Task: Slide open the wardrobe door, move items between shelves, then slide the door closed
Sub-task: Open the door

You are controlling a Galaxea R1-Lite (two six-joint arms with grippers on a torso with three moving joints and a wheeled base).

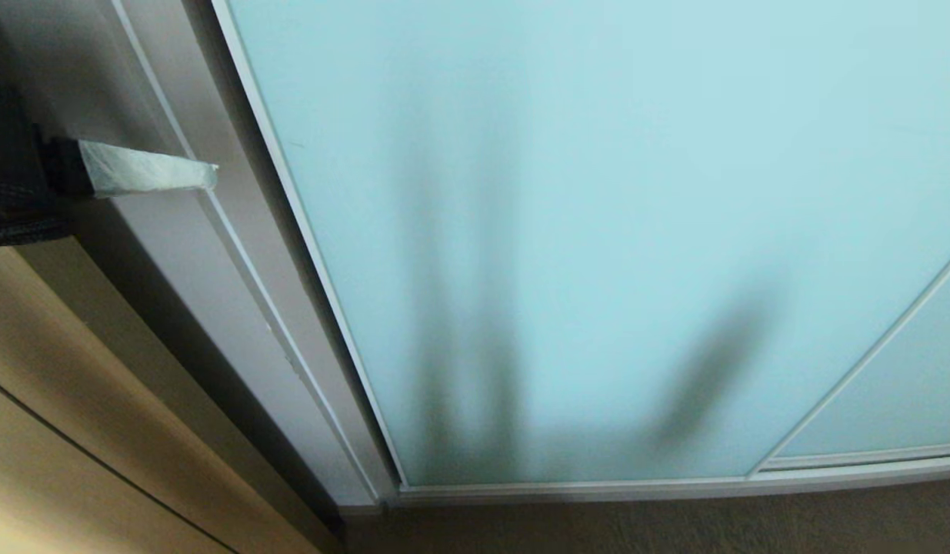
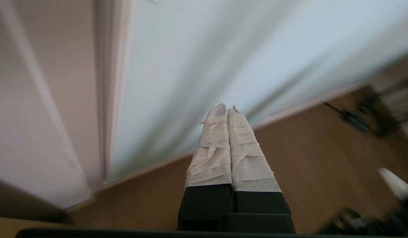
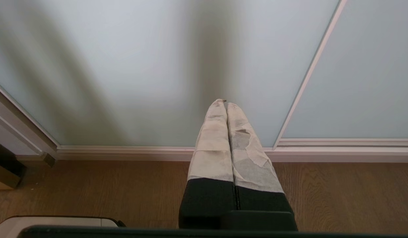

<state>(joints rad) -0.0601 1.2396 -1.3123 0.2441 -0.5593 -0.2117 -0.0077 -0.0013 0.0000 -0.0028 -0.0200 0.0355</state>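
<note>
The sliding wardrobe door (image 1: 598, 231) is a frosted pale aqua panel with a slim white frame, and it fills most of the head view. It is closed against the grey wardrobe side frame (image 1: 236, 254). My left gripper (image 1: 211, 175) comes in from the left, its tape-wrapped fingers shut and empty, with the tips over that grey frame just left of the door's edge. In the left wrist view the left gripper (image 2: 227, 107) points at the door (image 2: 190, 66). My right gripper (image 3: 226, 103), shut and empty, hangs low before the door (image 3: 141, 66). The items and the shelves are hidden behind the door.
A second frosted panel (image 3: 372, 66) overlaps at the right behind a white rail. A tan wooden panel (image 1: 75, 431) stands left of the wardrobe. A wood floor (image 3: 339, 191) runs along the bottom track (image 3: 157, 152). A corner of my white base (image 3: 52, 222) shows.
</note>
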